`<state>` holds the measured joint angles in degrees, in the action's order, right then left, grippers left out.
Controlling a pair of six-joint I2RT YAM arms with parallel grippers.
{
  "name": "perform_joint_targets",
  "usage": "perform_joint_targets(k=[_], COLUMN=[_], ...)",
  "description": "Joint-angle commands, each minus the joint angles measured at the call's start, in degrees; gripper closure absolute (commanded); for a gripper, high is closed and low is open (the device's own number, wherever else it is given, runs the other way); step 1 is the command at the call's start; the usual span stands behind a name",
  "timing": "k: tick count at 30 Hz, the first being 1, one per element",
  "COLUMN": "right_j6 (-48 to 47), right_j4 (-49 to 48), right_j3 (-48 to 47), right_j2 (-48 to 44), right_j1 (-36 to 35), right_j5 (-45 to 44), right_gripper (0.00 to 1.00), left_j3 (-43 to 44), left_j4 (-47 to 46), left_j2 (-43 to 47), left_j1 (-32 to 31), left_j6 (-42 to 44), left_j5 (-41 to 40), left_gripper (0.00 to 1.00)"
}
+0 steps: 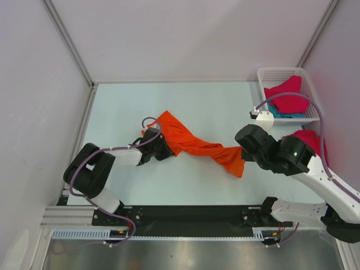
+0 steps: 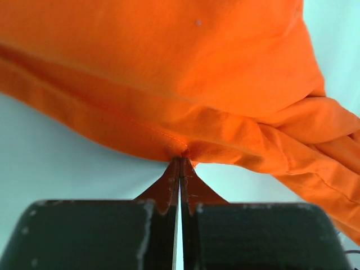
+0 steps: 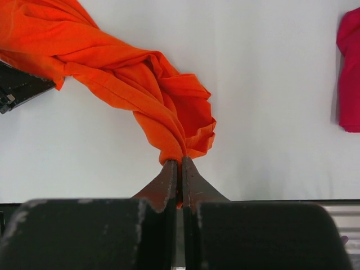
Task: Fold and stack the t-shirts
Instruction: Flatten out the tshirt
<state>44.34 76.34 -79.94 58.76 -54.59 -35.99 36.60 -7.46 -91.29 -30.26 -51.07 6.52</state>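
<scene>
The orange t-shirt (image 1: 197,143) lies twisted in a rope across the middle of the table. My left gripper (image 1: 163,147) is at its left end, and the left wrist view shows that gripper (image 2: 181,160) shut, its tips pinching the orange t-shirt (image 2: 185,73) at a stitched hem. My right gripper (image 1: 243,153) is at the other end. In the right wrist view it (image 3: 181,162) is shut on a bunched corner of the orange t-shirt (image 3: 140,90). A magenta t-shirt (image 1: 288,97) lies over a teal t-shirt (image 1: 284,115) in the basket. Another magenta t-shirt (image 1: 311,138) lies behind my right arm.
The white mesh basket (image 1: 264,76) stands at the back right corner against the wall. Enclosure walls border the table on the left, back and right. The loose magenta t-shirt (image 3: 350,73) shows at the right edge of the right wrist view.
</scene>
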Motion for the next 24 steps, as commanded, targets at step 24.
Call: perform_joint_targets(k=[24], right_j6=[-8.6], right_j4=[-6.0], right_j3=[3.9], right_j2=[0.0], right_j1=[11.4], right_j5=[-6.3], right_gripper=[0.99], left_j3=[34.9], left_j4=[44.5], left_j2=[32.2], left_j1=[7.2], left_j6=[13.8], left_j5=[-6.4], left_gripper=[1.00])
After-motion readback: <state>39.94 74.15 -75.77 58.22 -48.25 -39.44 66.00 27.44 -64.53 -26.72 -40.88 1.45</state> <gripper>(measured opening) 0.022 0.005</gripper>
